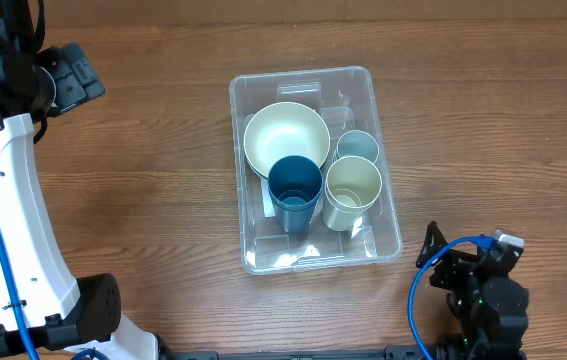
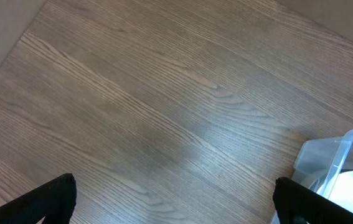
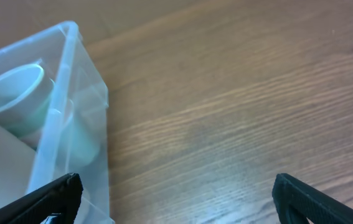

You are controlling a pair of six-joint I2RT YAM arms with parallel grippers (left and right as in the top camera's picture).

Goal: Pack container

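Note:
The clear rectangular container (image 1: 382, 130) lies in the middle of the table. It holds a cream bowl (image 1: 285, 138), a dark blue cup (image 1: 294, 190), a cream cup (image 1: 352, 190) and a small light blue cup (image 1: 357, 148). My left gripper (image 1: 68, 78) is at the far left, well away from the container. In the left wrist view it (image 2: 179, 205) is open and empty over bare wood, with a container corner (image 2: 344, 149) at the right. My right gripper (image 1: 453, 268) is near the container's front right corner. In the right wrist view it (image 3: 182, 202) is open and empty beside the container wall (image 3: 70, 93).
The table (image 1: 143, 170) is brown wood. The white left arm (image 1: 13, 220) runs down the left side. A blue cable (image 1: 418, 300) loops by the right arm at the front right.

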